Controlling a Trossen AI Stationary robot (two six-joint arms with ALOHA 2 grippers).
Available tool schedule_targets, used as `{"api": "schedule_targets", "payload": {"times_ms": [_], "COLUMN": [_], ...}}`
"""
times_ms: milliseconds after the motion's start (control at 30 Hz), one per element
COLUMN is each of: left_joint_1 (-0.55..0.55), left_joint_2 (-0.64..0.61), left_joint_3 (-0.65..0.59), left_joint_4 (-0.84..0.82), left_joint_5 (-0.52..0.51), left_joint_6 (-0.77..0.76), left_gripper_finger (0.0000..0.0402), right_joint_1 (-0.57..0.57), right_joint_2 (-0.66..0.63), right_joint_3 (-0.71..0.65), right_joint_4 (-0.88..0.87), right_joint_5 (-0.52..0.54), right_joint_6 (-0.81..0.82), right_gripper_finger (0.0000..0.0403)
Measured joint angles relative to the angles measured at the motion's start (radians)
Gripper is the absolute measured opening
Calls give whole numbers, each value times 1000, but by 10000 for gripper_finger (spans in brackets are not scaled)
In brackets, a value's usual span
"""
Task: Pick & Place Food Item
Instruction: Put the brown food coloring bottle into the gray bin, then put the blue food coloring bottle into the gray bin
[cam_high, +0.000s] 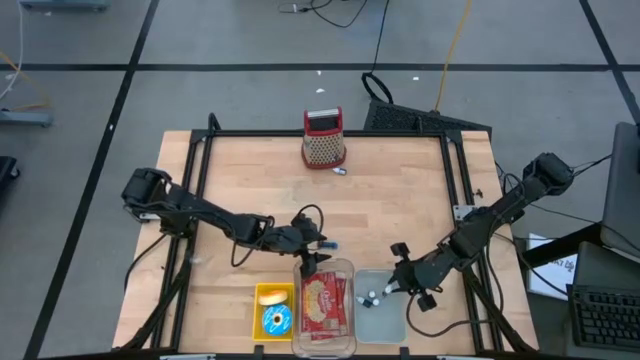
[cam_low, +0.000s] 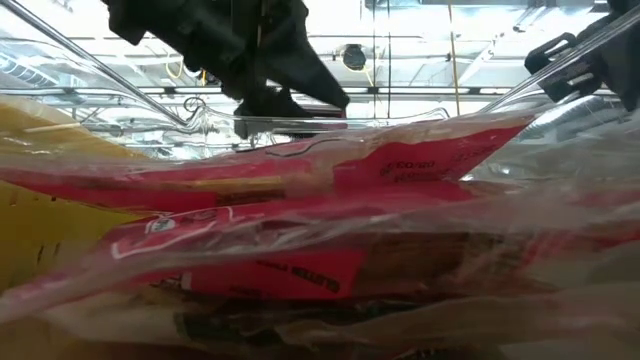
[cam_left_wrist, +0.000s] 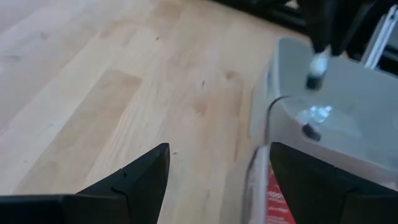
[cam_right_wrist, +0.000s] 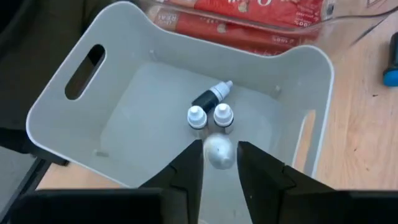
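Grey floor crossed by dark tape lines surrounds the wooden tabletop, on which a red grater stands at the far edge, well apart from the work. Along the near edge, from left to right, three containers are lined up: a yellow bin holding a pale food piece and a blue ring-shaped item, a clear tub packed with a red packaged food, and a grey bin in which small white-capped bottles lie. The grouping appears meant for sorting, each kind in its own container. The left tool is held with its fingers spread over the far rim of the clear tub, judged to be positioned for reaching the packaged food. The right tool is poised above the grey bin, its fingers narrowly parted around a small white-capped bottle; whether that bottle is gripped or being let go cannot be told.
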Motion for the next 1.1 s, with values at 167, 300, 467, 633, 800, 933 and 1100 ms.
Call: {"api": "schedule_targets", "payload": {"times_ms": [167, 300, 467, 633, 800, 933, 1100], "left_joint_1": [21, 37, 51, 71, 102, 113, 115], "left_joint_2": [9, 9, 9, 9, 17, 42, 99], "left_joint_3": [0, 0, 0, 0, 0, 4, 5], "left_joint_4": [-11, -20, -76, -134, -171, -160, -75], "left_joint_5": [2, 7, 1, -57, -4, 56, 122], "left_joint_6": [17, 57, 189, 259, 256, 266, 314], "left_gripper_finger": [266, 257, 248, 244, 250, 250, 250], "right_joint_1": [0, -2, -17, -40, -68, -99, -140], "right_joint_2": [0, 0, 0, 0, 0, -1, 0], "right_joint_3": [0, 0, 0, 0, 0, 0, -1], "right_joint_4": [15, 27, 61, 125, 149, 147, 146], "right_joint_5": [-4, 2, 3, 3, 3, 4, 4], "right_joint_6": [0, -1, -37, -122, -179, -180, -181], "right_gripper_finger": [114, 131, 138, 139, 139, 139, 139]}}
